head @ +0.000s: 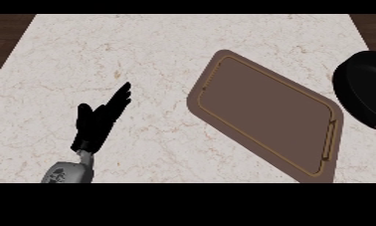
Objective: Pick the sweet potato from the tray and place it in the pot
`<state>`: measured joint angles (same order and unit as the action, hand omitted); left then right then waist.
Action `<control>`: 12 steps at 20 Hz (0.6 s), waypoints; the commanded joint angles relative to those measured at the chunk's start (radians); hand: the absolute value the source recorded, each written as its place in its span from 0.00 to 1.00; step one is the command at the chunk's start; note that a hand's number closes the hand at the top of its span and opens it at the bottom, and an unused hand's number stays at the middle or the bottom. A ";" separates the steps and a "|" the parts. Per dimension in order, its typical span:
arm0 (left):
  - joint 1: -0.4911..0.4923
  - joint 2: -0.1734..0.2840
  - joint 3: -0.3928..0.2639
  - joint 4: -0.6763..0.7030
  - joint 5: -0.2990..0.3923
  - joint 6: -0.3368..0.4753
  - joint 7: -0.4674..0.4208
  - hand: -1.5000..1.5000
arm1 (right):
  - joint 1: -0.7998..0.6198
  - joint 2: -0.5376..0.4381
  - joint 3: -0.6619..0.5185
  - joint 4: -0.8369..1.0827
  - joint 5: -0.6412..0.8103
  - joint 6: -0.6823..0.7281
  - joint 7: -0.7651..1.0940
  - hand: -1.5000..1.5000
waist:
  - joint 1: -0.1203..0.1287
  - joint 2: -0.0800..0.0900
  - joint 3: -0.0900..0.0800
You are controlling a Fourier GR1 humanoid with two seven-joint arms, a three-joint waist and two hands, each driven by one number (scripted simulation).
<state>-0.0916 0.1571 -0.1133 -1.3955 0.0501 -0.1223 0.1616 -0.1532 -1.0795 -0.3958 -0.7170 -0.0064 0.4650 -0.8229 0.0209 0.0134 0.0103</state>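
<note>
Left hand [99, 120]: resting over bench [110, 51], fingers straight, holding nothing | tray [268, 115]: lying diagonally to its right, bare | sweet potato: not showing | pot [356, 88]: sitting at right edge | right hand: not showing

One head view looks steeply down on the counter [110, 56], the tray [268, 115] right of centre.

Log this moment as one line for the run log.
left hand: open, over counter | right hand: not in view | tray: no sweet potato visible | pot: right edge
</note>
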 commanded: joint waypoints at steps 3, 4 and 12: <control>-0.016 0.002 -0.008 0.007 -0.008 -0.012 0.002 0.50 | -0.085 -0.089 0.041 0.102 0.041 0.114 -0.176 1.00 | 0.031 0.002 -0.002; -0.019 -0.012 -0.012 0.037 -0.019 0.001 -0.006 0.50 | -0.103 -0.121 0.042 0.097 0.029 0.152 -0.173 1.00 | 0.018 0.000 -0.005; 0.005 0.022 0.013 0.058 -0.002 -0.052 -0.080 0.50 | -0.297 -0.111 0.213 0.075 0.149 0.073 -0.068 1.00 | 0.035 -0.001 -0.009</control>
<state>-0.1232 0.1501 -0.1179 -1.3486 0.0368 -0.1402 0.1359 -0.3688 -1.1711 -0.2406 -0.6605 0.0956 0.4241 -0.8220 0.0490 0.0134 0.0036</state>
